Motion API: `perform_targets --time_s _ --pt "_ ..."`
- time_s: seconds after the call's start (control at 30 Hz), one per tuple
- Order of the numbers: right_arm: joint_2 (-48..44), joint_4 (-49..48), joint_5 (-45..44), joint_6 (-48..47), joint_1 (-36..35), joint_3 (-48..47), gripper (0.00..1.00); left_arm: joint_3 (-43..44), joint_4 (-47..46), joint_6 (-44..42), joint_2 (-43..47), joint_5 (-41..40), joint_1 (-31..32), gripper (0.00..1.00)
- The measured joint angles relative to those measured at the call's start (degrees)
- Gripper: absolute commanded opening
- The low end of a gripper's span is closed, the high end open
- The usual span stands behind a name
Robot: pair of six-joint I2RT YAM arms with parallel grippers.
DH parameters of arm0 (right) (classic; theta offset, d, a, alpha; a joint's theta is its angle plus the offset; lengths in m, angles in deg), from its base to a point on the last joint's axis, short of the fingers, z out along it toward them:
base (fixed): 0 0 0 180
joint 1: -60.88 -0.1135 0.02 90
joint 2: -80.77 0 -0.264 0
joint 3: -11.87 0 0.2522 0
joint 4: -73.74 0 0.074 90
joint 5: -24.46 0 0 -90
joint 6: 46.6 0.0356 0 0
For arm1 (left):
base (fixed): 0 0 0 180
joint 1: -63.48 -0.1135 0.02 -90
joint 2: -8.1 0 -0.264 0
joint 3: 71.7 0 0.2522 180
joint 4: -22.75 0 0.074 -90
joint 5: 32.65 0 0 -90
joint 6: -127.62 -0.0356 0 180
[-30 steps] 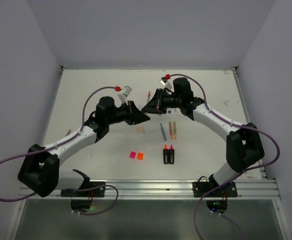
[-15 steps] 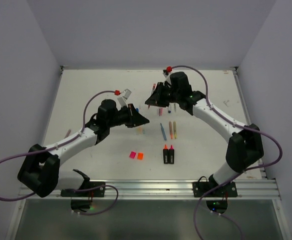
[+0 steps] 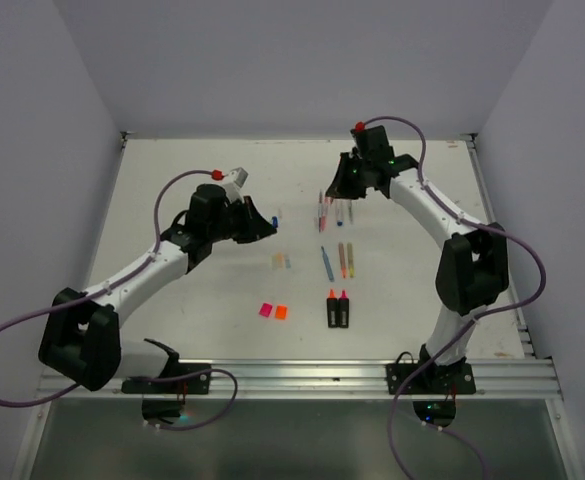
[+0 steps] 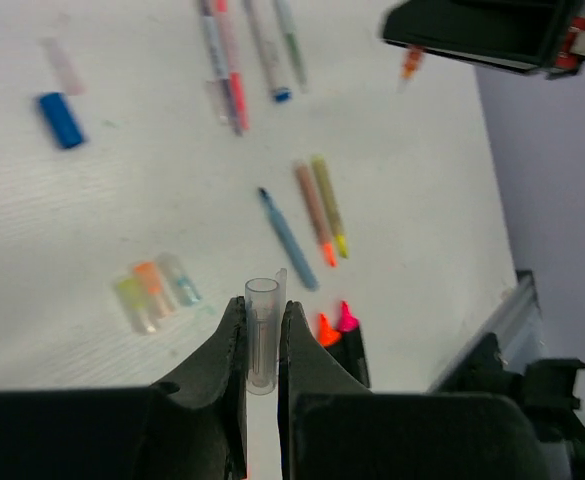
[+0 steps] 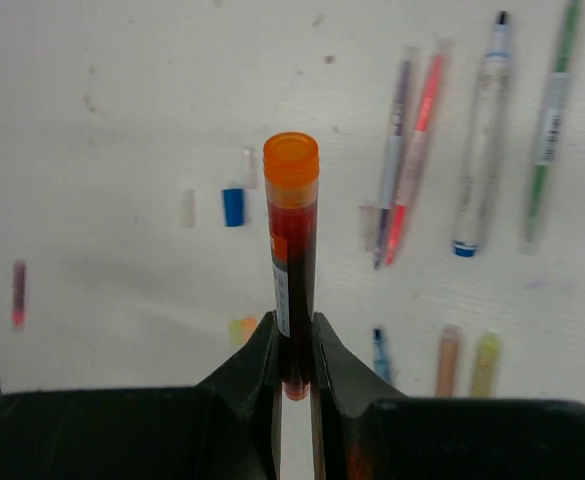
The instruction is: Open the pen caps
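Left wrist | we've just pulled apart | left gripper (image 4: 262, 318) pinches clear cap (image 4: 261, 340) | right gripper (image 5: 292, 332) pinches orange-ended pen (image 5: 292, 220) | we reckon cap off

Eight thin pens (image 5: 482, 150) show: four in a far group and three nearer, flat on the desk (image 3: 402, 290), plus one orange-ended pen (image 5: 292, 250) in the right fingers (image 5: 247, 370). There are two black highlighters (image 3: 332, 313) and two stubby caps, a pink cap (image 3: 265, 310) and an orange cap (image 3: 281, 312). Small caps number about seven: a cluster of three (image 4: 152, 290), one blue cap (image 4: 60, 120), what look like two clear ones (image 5: 187, 207) near it, and one clear cap (image 4: 261, 340) in the left fingers (image 4: 217, 370).
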State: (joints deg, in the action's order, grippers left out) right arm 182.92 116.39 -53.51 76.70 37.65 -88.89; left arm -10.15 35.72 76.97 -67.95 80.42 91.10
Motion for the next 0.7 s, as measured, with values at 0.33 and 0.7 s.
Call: perform_targets --time_s 0.33,0.7 --pt "10.19 14.97 -10.10 -9.29 9.97 -9.05 0.00 10.64 11.98 -11.21 -17.14 -15.37 -7.98 0.07" --pt "17.75 18.71 -13.03 -12.41 10.62 -10.80 0.00 12.81 13.31 -16.63 -24.65 -20.61 -9.42 0.17"
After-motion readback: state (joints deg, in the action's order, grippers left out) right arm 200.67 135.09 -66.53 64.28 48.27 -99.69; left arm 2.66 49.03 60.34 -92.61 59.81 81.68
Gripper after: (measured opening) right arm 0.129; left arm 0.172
